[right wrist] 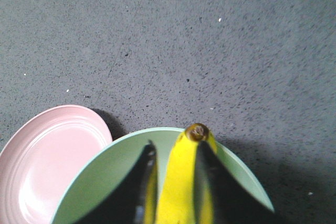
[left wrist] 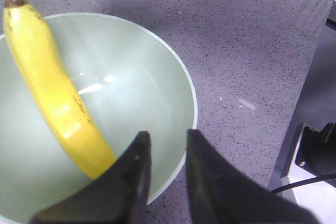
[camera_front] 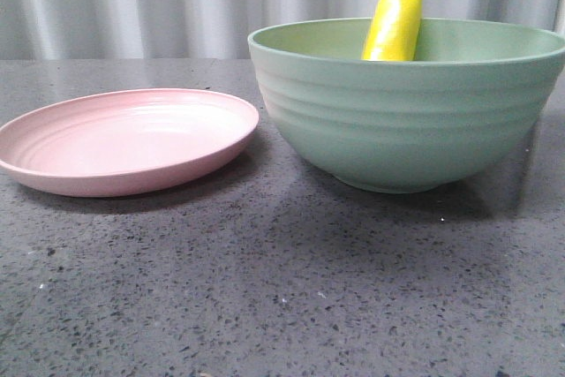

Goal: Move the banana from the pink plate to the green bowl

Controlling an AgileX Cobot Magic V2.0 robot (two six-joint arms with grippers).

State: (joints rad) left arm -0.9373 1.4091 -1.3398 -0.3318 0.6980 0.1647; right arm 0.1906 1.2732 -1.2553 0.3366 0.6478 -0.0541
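Banana [camera_front: 394,19] already sits in the green bowl [camera_front: 406,121], leaning steeply against the far wall, dark tip poking above the rim. Pink plate [camera_front: 124,139] is bare, just beside the bowl on the grey table [camera_front: 282,297]. Right gripper [right wrist: 173,182] hangs over the bowl, fingers [right wrist: 144,182] on either side of the banana; they are open above it, not gripping it. Left gripper [left wrist: 165,166] is above the bowl's edge, fingers slightly parted, holding nothing. Transfer looks basically done, banana already released. Risks: the banana is propped nearly upright, but already let go and resting stably in the bowl; lifting away could nudge the bowl.
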